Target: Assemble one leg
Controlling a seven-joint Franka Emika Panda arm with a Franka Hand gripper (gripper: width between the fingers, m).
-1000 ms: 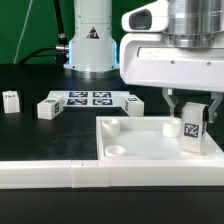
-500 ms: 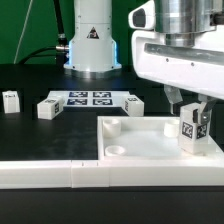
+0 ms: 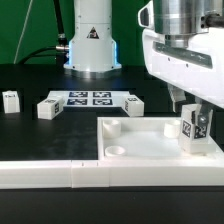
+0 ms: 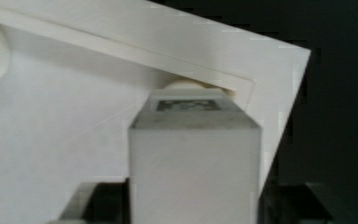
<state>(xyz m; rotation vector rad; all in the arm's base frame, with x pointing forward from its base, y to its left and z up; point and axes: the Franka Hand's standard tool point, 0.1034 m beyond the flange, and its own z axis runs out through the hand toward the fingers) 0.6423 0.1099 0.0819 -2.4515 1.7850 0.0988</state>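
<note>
The leg (image 3: 193, 132) stands upright between my two fingers, its black-and-white tag facing the exterior camera. My pincer (image 3: 194, 118) is opening around the leg's upper part, the jaws letting go of it. The leg sits at the front corner of the white panel (image 3: 150, 140), on the exterior view's right. Its lower end touches the panel. In the wrist view the leg (image 4: 194, 150) points at that corner, its tip in a round socket (image 4: 179, 80) that it half hides. On the panel's other side two more sockets (image 3: 113, 127) show, one behind the other. A long white bar (image 3: 50, 175) lies against the panel's front edge. Farther back on the dark table (image 3: 30, 135), three loose blocks (image 3: 47, 107) lie around the marker board (image 3: 88, 98).
</note>
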